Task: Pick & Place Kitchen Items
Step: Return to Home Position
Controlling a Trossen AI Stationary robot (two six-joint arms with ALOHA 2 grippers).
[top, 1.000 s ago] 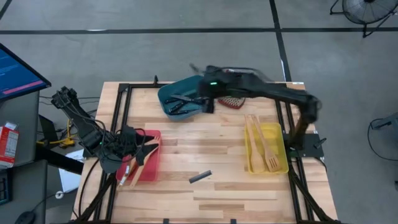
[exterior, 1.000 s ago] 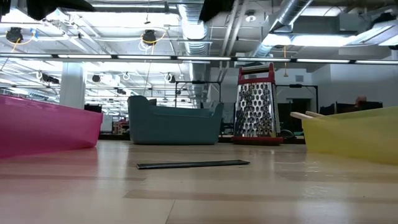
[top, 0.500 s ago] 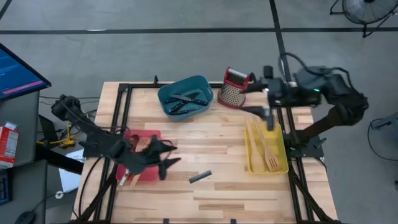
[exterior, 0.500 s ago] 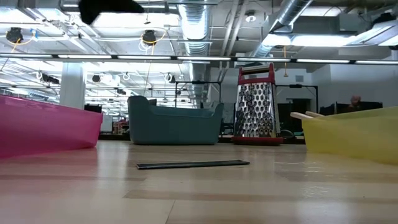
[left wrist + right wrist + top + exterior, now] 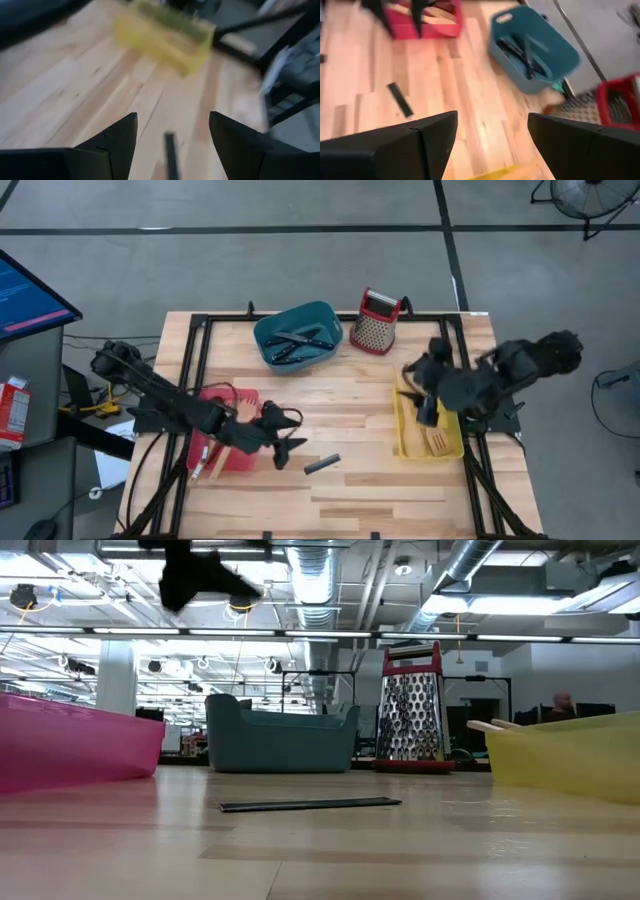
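A dark flat strip (image 5: 322,464) lies alone on the wooden table, also seen in the low view (image 5: 310,804) and both wrist views (image 5: 171,150) (image 5: 400,99). My left gripper (image 5: 288,438) (image 5: 172,132) hangs open in the air, just right of the red bin (image 5: 238,455) and a little left of the strip. It shows as a dark shape high in the low view (image 5: 200,575). My right gripper (image 5: 418,392) (image 5: 492,132) is open and empty above the yellow bin (image 5: 405,442). Black-handled knives (image 5: 297,340) lie in the teal bin (image 5: 262,330).
A pale wooden spoon and a slotted spatula lie in the yellow bin; wooden utensils (image 5: 215,460) stick out of the red bin. A red-topped metal grater (image 5: 376,323) stands at the far edge beside the teal bin. Bare wood lies between the bins.
My right gripper has swung from over the teal bin toward the table's right edge, then toward the near edge, ending above the yellow bin. My left gripper has moved from over the red bin toward the right and down, nearer the dark strip. Both stay open.
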